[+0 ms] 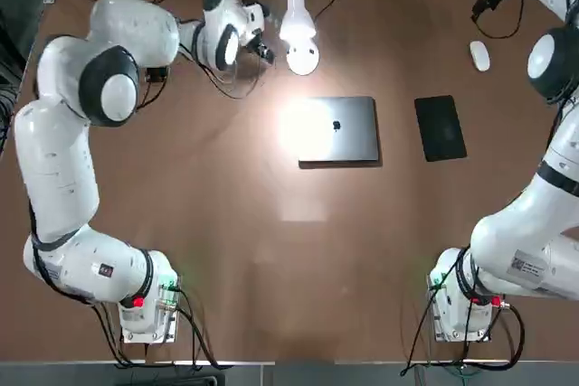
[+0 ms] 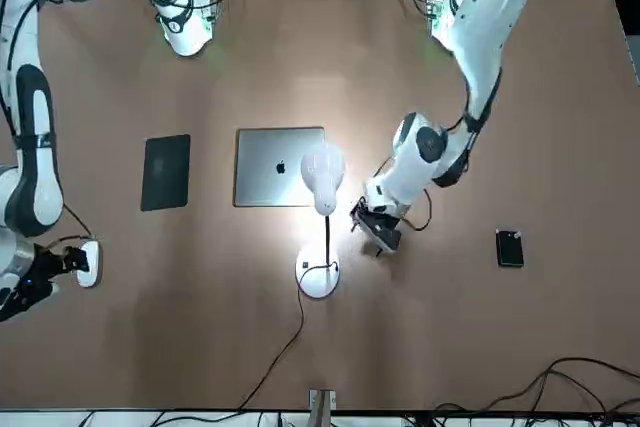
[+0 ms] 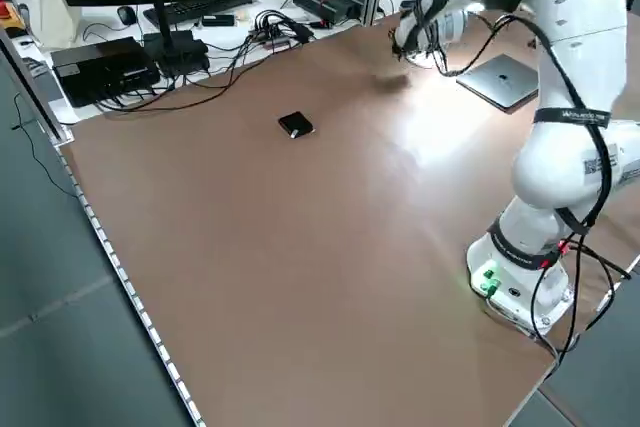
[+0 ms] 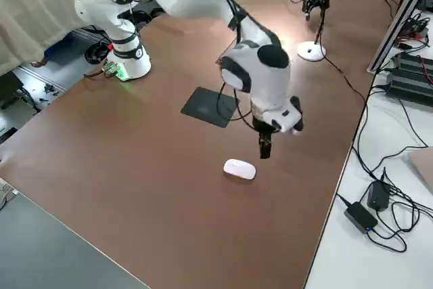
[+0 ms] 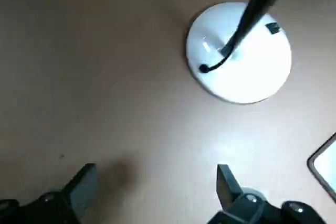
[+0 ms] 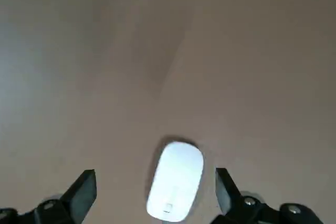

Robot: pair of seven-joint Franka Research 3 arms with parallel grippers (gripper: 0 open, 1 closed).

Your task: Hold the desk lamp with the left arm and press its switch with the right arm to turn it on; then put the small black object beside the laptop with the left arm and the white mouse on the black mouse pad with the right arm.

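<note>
Right gripper (image 4: 264, 148) over white mouse (image 4: 240, 168) near table edge (image 4: 331, 218), spread

The small black object (image 2: 509, 247) is perhaps hidden under the left arm (image 1: 136, 38) from overhead

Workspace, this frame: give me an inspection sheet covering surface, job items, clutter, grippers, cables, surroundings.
Surface: brown table, bright patch under the lamp.
Job items: desk lamp lit, beside the closed laptop; white mouse on bare table, off the black mouse pad; small black object far from the laptop.
Clutter: nothing seen on the table.
Grippers: left gripper open, near the lamp base, holding nothing; right gripper open above the mouse.
Cables: lamp cord runs off the table edge; loose cables beyond it.
Surroundings: keyboard and boxes on a side bench.
</note>
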